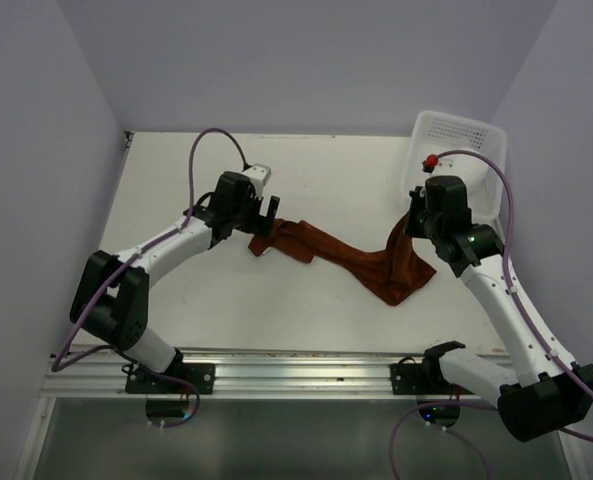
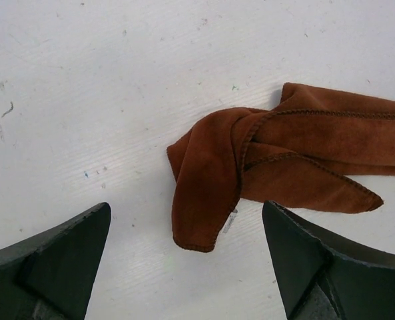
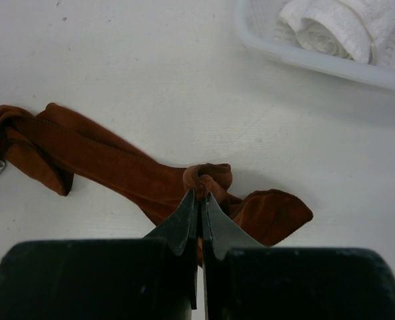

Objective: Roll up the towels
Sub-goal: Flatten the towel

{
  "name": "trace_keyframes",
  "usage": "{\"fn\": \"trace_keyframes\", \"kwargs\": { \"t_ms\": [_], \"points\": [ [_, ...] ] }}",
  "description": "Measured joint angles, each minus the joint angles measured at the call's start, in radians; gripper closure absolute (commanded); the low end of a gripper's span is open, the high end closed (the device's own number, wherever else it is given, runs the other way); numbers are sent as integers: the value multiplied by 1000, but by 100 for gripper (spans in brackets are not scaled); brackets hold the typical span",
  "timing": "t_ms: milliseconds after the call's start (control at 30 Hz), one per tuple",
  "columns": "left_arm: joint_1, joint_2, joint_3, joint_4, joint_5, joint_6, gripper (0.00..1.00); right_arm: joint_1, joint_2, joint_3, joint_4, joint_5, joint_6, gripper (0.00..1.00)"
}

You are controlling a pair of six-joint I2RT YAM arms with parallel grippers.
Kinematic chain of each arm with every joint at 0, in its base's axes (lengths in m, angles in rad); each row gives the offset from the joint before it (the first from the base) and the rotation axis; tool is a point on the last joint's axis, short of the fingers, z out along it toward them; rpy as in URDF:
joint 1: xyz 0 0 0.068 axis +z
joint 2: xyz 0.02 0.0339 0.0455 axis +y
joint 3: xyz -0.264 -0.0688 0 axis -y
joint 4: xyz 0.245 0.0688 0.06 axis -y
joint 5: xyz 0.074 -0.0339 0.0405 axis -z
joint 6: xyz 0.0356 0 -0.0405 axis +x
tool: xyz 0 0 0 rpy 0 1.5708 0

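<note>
The brown towel [image 1: 346, 255] lies twisted like a rope across the bench [image 1: 306, 165], so we judge it needs spreading flat before any rolling. Our right gripper [image 3: 198, 195] is pinched tight on a bunched fold near the towel's right end, probably to anchor or pull it. Our left gripper [image 2: 187, 207] hangs with jaws wide apart over the crumpled left end, holding nothing, well placed to take a corner. The white towel [image 3: 324, 27] sits rolled in the basket [image 3: 304, 59].
</note>
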Motion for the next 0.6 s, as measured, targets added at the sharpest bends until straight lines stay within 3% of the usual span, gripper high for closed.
{"fn": "trace_keyframes", "kwargs": {
  "t_ms": [67, 200, 300, 600],
  "points": [
    [1, -3, 0, -6, 18, 22, 2, -3, 0, 0, 1, -7, 0, 100],
    [-5, 5, -17, -22, 49, 52, 15, -9, 0, 0, 2, -21, 0, 100],
    [-18, 13, -31, -47, 65, 69, 35, -11, 0, -6, 8, -27, 0, 100],
    [-121, 55, -55, -95, 58, 126, 50, -13, 0, -18, 15, -33, 0, 100]
  ]
}}
